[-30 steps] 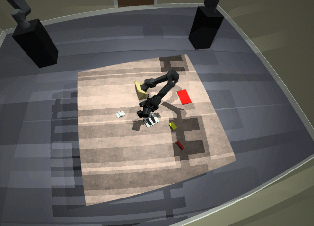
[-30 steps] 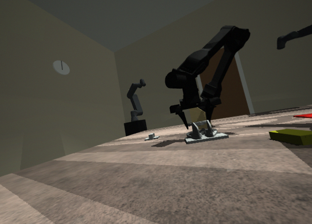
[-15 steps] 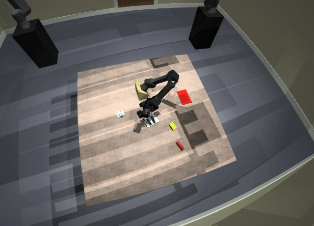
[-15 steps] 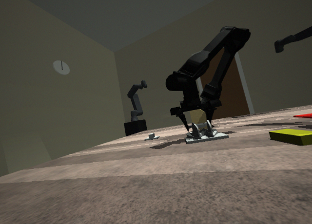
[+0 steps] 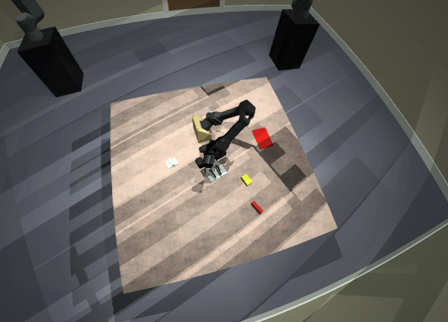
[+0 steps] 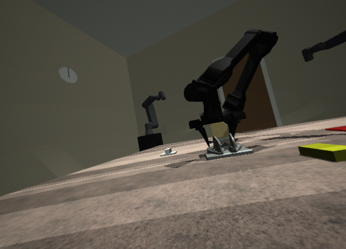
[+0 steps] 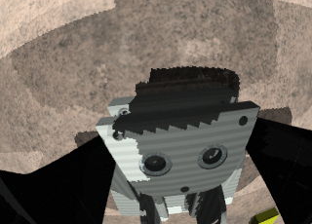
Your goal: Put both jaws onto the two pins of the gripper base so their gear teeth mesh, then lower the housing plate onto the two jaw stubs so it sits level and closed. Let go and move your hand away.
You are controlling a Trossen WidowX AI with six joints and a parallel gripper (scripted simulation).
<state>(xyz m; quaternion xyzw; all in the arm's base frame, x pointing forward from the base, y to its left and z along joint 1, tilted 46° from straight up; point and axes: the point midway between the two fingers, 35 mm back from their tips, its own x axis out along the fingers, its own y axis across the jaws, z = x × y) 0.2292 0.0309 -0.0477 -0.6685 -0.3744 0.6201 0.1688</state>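
Note:
The grey gripper base (image 5: 213, 178) (image 6: 229, 155) (image 7: 123, 205) lies flat on the table. Two grey jaws stand upright side by side on it, the left jaw (image 6: 217, 145) (image 7: 153, 210) and the right jaw (image 6: 232, 143) (image 7: 210, 205). My gripper (image 6: 221, 143) (image 7: 178, 130) is shut on the housing plate (image 6: 223, 140) (image 7: 185, 174), with a finger at each end. The plate shows two round holes in the wrist view and is over the rear part of the base. The gear teeth and stubs are hidden under it, and I cannot tell whether it touches them.
A small white piece (image 5: 172, 162) (image 6: 168, 151) lies off to the left. A yellow block (image 5: 246, 179) (image 6: 321, 151) (image 7: 266, 216) and a red bar (image 5: 257, 207) lie right of the base. A red square (image 5: 262, 138) and a tan wedge (image 5: 199, 129) are farther back.

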